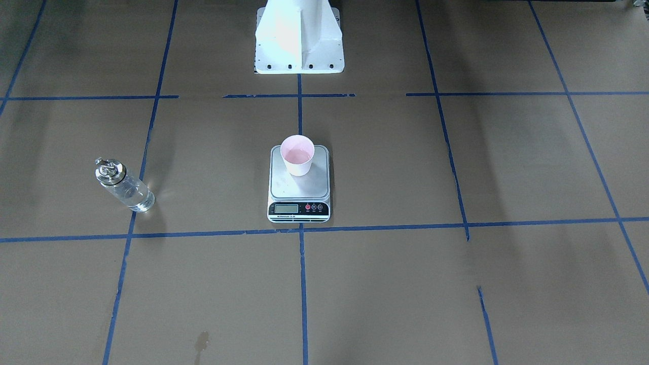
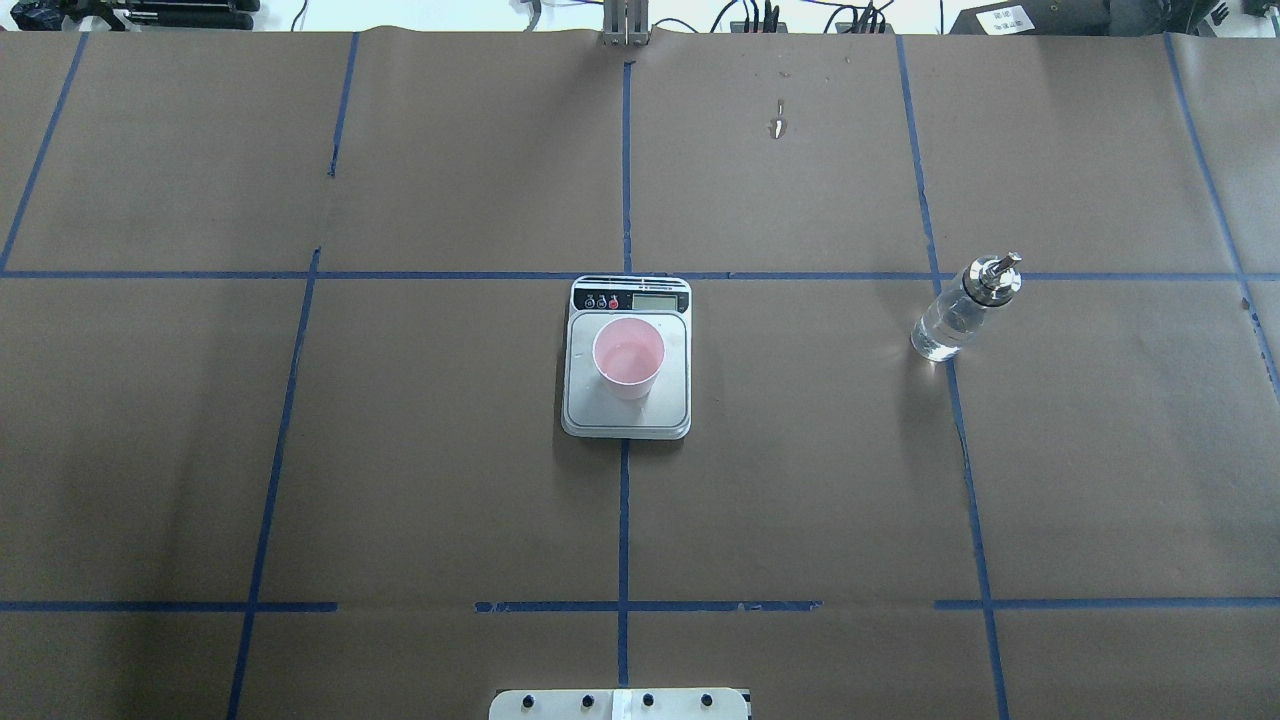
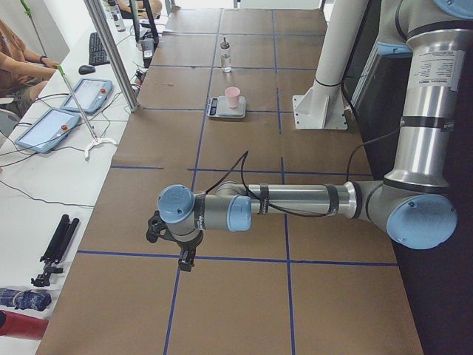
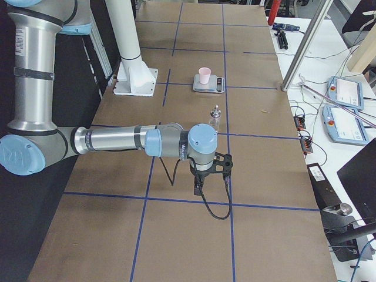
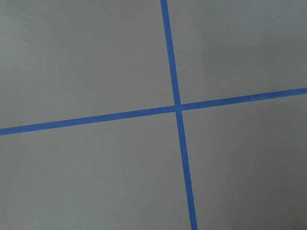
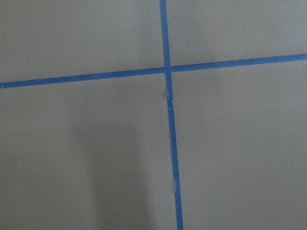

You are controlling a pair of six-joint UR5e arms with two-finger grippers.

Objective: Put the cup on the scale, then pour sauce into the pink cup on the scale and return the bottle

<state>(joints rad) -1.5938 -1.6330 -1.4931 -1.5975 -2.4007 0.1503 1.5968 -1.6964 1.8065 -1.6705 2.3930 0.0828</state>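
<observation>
The pale pink cup (image 1: 297, 154) stands upright on the steel scale (image 1: 299, 192) at the table's middle; it also shows in the overhead view (image 2: 628, 357) on the scale (image 2: 626, 418). A thin shine of clear liquid lies in its bottom. The clear glass bottle (image 2: 958, 312) with its metal spout stands upright on the table on my right side, apart from the scale, part full of clear sauce (image 1: 133, 195). My left gripper (image 3: 181, 255) and right gripper (image 4: 200, 185) hover over the table's far ends, away from all of these. I cannot tell whether they are open or shut.
The white robot pedestal (image 1: 299, 40) stands behind the scale. Blue tape lines (image 2: 624, 500) cross the brown paper. A side bench with tablets (image 3: 52, 126) and an operator's arm (image 3: 18, 59) runs along the table's far side. Both wrist views show only paper and tape.
</observation>
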